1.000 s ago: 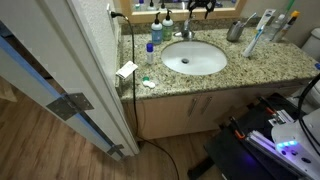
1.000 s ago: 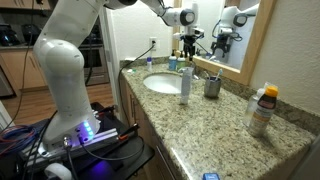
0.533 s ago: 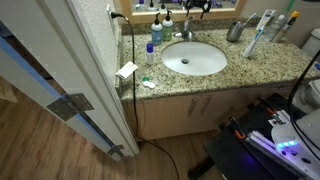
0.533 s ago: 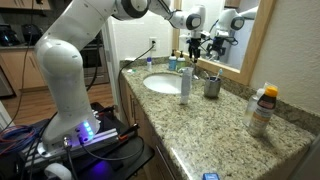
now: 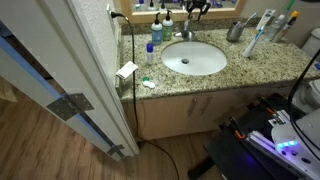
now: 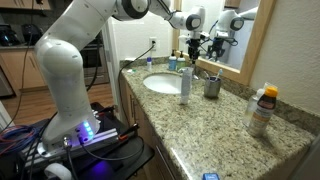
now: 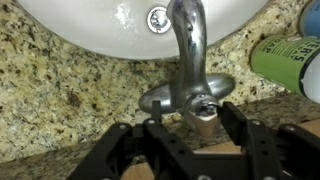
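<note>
**Gripper at the faucet, far edge of the vanity**

Gripper hanging over the chrome faucet, at the far side of the speckled granite table, close against the mirror. White arm arching in from the near left in an exterior view.

Wrist view:
- Black fingers part-spread, one on each side of the faucet's base plate.
- Spout running away from the camera, out over the white sink basin toward the drain.
- Short tan stub just behind the base, between the fingers.
- Cannot tell whether the fingers press on the metal or only flank it.

Surroundings:
- Green bottle standing at the right of the wrist view, near the faucet but not touching it.
- Blue bottle to the left of the basin.
- Metal cup and white tube to the right of the basin, well apart from the gripper.
- Orange-capped bottle standing nearer along the table.
- White card at the table's near left corner.
- Black cable hanging down that side, beside the open door.
</note>
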